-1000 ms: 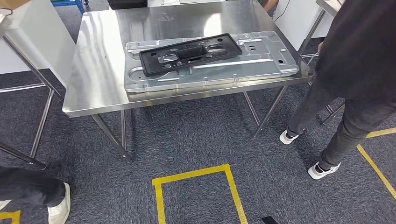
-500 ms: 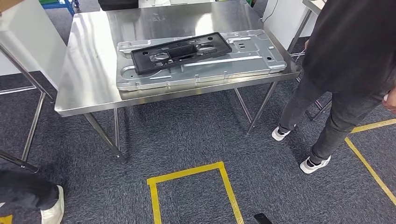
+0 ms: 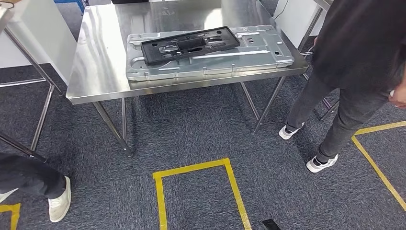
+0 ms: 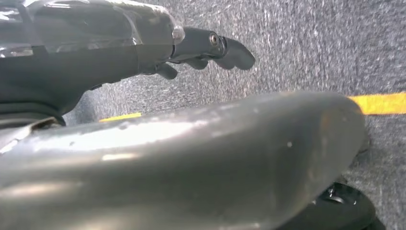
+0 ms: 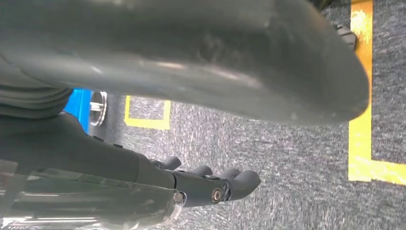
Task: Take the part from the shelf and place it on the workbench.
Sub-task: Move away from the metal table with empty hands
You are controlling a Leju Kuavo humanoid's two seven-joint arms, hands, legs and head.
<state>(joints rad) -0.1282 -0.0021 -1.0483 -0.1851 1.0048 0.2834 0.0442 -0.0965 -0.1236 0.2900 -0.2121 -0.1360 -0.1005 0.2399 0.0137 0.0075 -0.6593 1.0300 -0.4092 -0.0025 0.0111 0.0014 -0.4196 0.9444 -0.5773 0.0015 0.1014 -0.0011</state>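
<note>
A stainless steel workbench (image 3: 95, 72) stands at the twelve o'clock side of the head view, on grey carpet (image 3: 191, 134). A large silver metal panel (image 3: 268, 50) lies flat on the workbench, and a black rectangular part (image 3: 189, 44) with cut-out openings rests on top of that panel, toward its far edge. A person in dark clothes and white shoes (image 3: 354, 72) stands at three o'clock, just beside the workbench corner. Another person's leg and white shoe (image 3: 57, 203) show at eight o'clock. A yellow tape outline (image 3: 196, 167) marks the carpet at six o'clock. The left hand (image 4: 201, 50) hangs over the carpet, fingers loosely extended and holding nothing. The right hand (image 5: 210, 184) likewise hangs with fingers extended and empty.
</note>
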